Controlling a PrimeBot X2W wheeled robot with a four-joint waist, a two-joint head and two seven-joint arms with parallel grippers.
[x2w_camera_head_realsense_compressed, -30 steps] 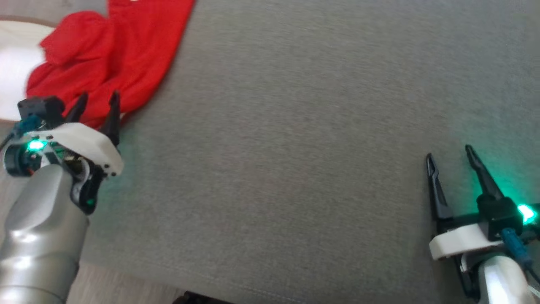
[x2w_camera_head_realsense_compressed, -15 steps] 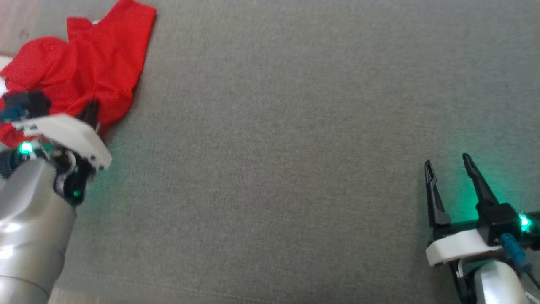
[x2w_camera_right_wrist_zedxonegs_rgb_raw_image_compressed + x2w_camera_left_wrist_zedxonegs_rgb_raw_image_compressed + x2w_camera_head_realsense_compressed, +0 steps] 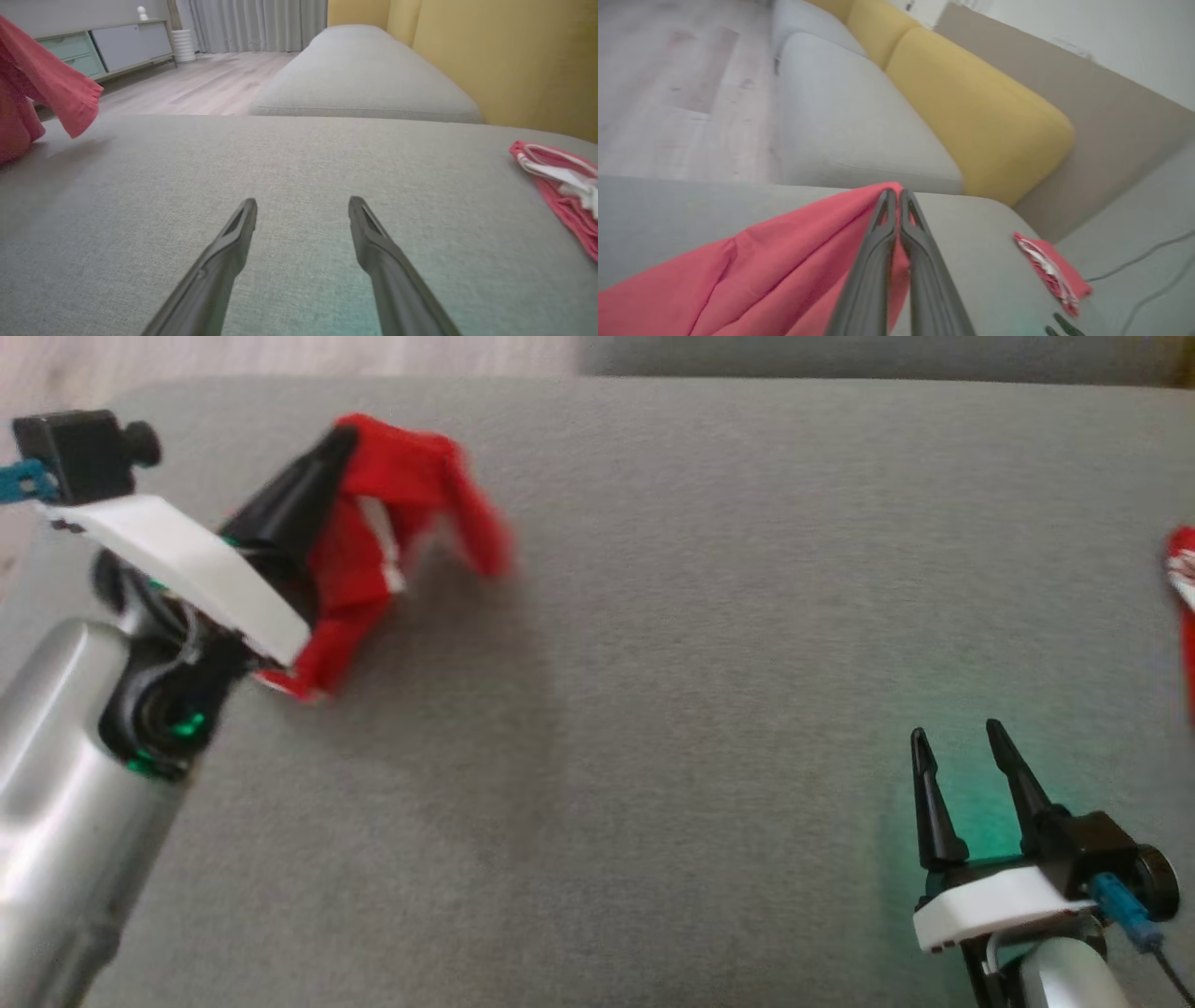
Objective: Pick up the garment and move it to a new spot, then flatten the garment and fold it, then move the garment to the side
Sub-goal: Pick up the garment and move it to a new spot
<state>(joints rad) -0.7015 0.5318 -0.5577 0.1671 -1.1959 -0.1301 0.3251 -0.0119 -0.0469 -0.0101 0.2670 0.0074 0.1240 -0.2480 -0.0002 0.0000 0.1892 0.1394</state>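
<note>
- Head view: left tool [image 3: 338, 441] is pressed together on a bunched bit of the red garment [image 3: 411, 476], which hangs from it over the far left of the grey seat cushion [image 3: 653, 709]; it's blurred, so we can't tell if the low end touches
- We judge the pinch is small, so a fast swing could shake the cloth out
- Right tool [image 3: 957, 733] is spread and empty at near right, with wide bare cushion between the tools for the drop
- Left wrist view: the fingers [image 3: 878, 242] meet on a top fold with cloth draping down-left; the cushion edge and floor [image 3: 668, 70] are close beyond, so drifting that way risks the tail going overboard
- Right wrist view: jaws wide with nothing between; a second red item [image 3: 560, 186] lies right by the yellow backrest [image 3: 490, 56], so we'd land mid-cushion to avoid a tangle
</note>
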